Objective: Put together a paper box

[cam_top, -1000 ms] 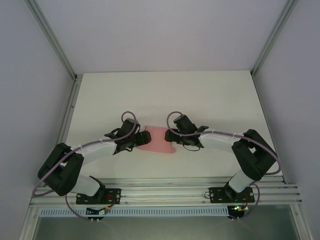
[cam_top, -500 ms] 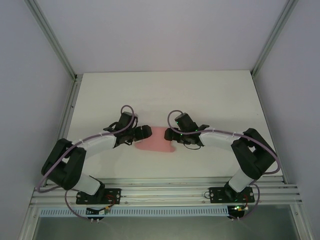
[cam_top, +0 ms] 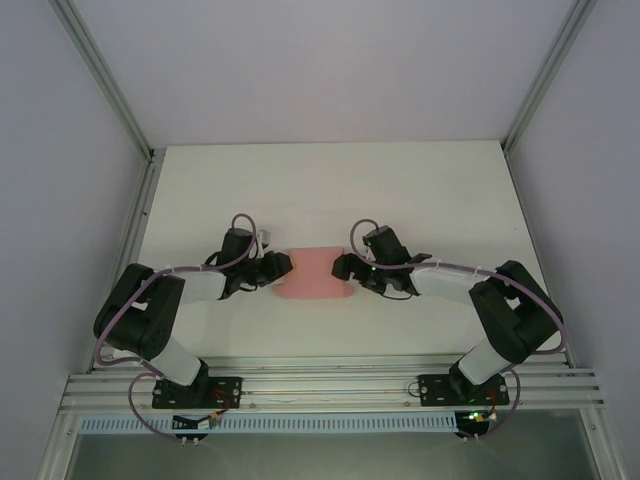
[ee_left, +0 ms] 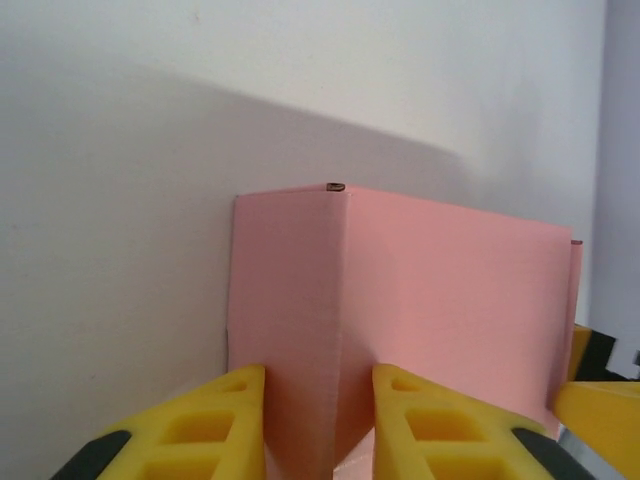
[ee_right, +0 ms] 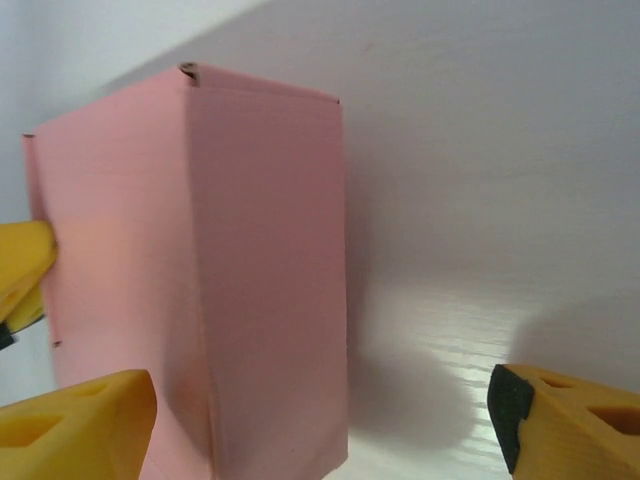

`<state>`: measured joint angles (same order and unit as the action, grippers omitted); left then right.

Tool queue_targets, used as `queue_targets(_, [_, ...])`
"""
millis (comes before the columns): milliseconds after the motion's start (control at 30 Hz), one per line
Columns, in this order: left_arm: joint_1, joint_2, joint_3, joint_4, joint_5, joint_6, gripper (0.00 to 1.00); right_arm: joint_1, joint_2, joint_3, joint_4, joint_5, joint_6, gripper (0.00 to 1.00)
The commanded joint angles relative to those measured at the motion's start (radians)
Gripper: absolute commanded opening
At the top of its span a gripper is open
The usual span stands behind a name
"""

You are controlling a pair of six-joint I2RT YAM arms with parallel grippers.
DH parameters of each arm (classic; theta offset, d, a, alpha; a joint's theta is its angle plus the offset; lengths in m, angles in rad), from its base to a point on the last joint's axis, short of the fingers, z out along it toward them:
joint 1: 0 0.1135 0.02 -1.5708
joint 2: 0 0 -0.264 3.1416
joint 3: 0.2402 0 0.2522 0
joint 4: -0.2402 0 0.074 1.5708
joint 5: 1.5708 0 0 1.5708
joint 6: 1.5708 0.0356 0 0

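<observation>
Box first: the paper box (cam_top: pixel 313 272) lies on the table (cam_top: pixel 420 190) directly between the two arms, its long axis running from one claw to the other; each arm faces one short end, and neither is clearly the nearer. You see it part-formed, with a raised crease running away from the left wrist camera.

The left gripper (ee_left: pixel 318 372) sits at the box's left end, jaws set narrow and straddling that crease; pink paper reaches both yellow fingers (ee_left: pixel 225 425), but you cannot tell whether they bite or merely bracket it.

The right gripper (ee_right: pixel 320 378) stands at the opposite end with its jaws spread wide and nothing in them; the box's end sits in the gap, just beside the finger on the left of that view and well apart from the other; whether it touches is unclear.

By this reading, the coming move turns on the left claw pinning its end while the right one presses the far end inward along the long axis; check the left grip before you commit.
</observation>
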<state>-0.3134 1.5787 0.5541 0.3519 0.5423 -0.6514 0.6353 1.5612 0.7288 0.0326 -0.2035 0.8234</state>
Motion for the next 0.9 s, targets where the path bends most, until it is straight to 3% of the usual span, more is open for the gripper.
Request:
queue_targets(0, [0.039,0.025,-0.056,0.068,0.094,-0.052,0.23,-0.004,0.007,0.007,0.068,-0.098,0.006,0.87])
queue_targets(267, [0.055,-0.003,-0.056,0.043,0.108,-0.022,0.22,-0.016,0.124,0.105,0.095,-0.217,-0.044,0.87])
queue_targets(467, [0.058,0.015,-0.065,0.079,0.121,-0.034,0.21,-0.08,0.206,0.089,0.3,-0.338,0.027,0.85])
queue_targets(633, [0.058,0.024,-0.046,0.069,0.118,-0.031,0.22,-0.096,0.252,0.066,0.524,-0.496,0.11,0.71])
queue_targets(767, [0.059,0.003,-0.031,0.057,0.089,-0.018,0.23,-0.101,0.222,0.06,0.484,-0.493,0.106,0.45])
queue_targets(867, [0.058,-0.028,-0.012,0.038,0.065,-0.002,0.29,-0.106,0.199,0.055,0.451,-0.494,0.113,0.39])
